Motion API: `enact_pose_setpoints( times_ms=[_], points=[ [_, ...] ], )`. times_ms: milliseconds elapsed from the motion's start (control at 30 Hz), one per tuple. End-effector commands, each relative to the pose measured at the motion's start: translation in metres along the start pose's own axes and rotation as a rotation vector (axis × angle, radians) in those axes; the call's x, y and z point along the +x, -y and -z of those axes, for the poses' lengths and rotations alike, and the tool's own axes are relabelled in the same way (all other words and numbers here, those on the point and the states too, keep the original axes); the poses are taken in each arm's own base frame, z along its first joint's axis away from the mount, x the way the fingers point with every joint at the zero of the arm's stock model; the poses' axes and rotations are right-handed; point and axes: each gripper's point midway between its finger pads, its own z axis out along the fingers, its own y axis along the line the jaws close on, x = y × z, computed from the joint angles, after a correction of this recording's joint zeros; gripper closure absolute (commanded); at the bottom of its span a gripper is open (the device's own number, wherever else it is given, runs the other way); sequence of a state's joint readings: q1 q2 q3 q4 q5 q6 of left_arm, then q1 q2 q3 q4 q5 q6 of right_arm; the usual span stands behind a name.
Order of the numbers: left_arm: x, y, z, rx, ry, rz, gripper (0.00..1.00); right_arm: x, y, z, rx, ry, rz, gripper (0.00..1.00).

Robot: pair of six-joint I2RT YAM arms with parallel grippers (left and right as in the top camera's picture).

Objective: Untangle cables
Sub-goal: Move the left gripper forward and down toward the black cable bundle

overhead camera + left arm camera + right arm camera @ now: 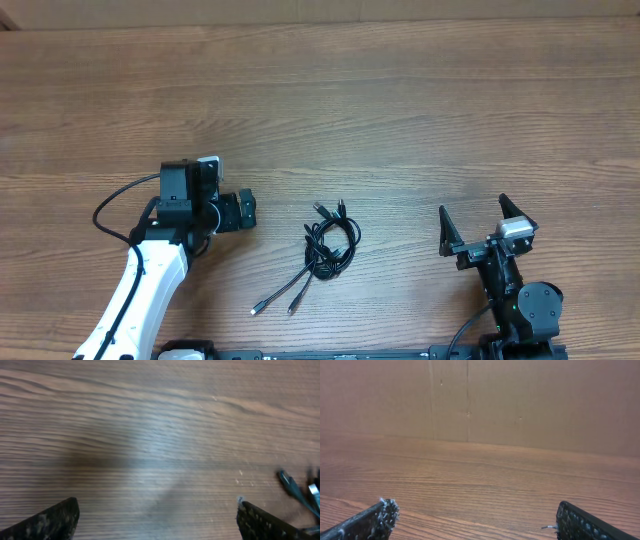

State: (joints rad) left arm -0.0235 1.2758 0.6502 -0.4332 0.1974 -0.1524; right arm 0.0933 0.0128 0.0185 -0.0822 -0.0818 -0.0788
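The cables (330, 245) are thin black cords in a tangled bundle on the wooden table, near its front middle. Two plug ends (275, 306) trail out to the lower left and other plugs (330, 208) stick out at the top. My left gripper (240, 212) is open and empty, to the left of the bundle and apart from it. In the left wrist view its fingers (157, 520) stand wide apart over bare wood, with blurred plug ends (297, 489) at the right edge. My right gripper (473, 215) is open and empty, well to the right of the bundle. Its wrist view (477, 520) shows no cables.
The wooden table (400, 100) stretches far behind the bundle. A brown cardboard wall (520, 400) stands at the table's far edge in the right wrist view. A thicker black arm wire (115, 200) loops left of the left arm.
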Motion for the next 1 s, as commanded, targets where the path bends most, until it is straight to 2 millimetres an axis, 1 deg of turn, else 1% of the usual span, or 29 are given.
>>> enact_pose_setpoints(
  times_ms=[0, 200, 267, 367, 467, 567, 800, 967],
  points=[
    [-0.003, 0.020, 0.004, 0.115, -0.007, -0.103, 0.00, 0.002, -0.001, 0.000, -0.007, 0.004, 0.002, 0.00],
    [0.008, 0.056, 0.005, 0.231, -0.024, -0.319, 0.00, 0.002, -0.001, 0.000, -0.007, 0.004, 0.002, 0.00],
    [0.014, 0.071, 0.004, 0.258, -0.031, -0.410, 0.00, 0.002, -0.001, 0.000, -0.007, 0.004, 0.002, 0.00],
    [0.021, 0.087, 0.003, 0.269, -0.037, -0.493, 0.00, 0.002, -0.001, 0.000, -0.007, 0.004, 0.002, 0.00],
    [0.024, 0.096, 0.002, 0.262, -0.034, -0.539, 0.00, 0.002, -0.001, 0.000, -0.007, 0.003, 0.002, 0.00],
    [0.027, 0.104, 0.003, 0.287, -0.038, -0.539, 0.00, 0.002, -0.001, 0.000, -0.007, 0.004, 0.002, 0.00],
    [0.038, 0.121, 0.009, 0.391, -0.087, -0.433, 0.00, 0.002, -0.001, 0.000, -0.007, 0.004, 0.002, 0.00],
    [0.041, 0.124, 0.010, 0.406, -0.117, -0.336, 0.00, 0.002, -0.001, 0.000, -0.007, 0.003, 0.002, 0.00]
  ],
)
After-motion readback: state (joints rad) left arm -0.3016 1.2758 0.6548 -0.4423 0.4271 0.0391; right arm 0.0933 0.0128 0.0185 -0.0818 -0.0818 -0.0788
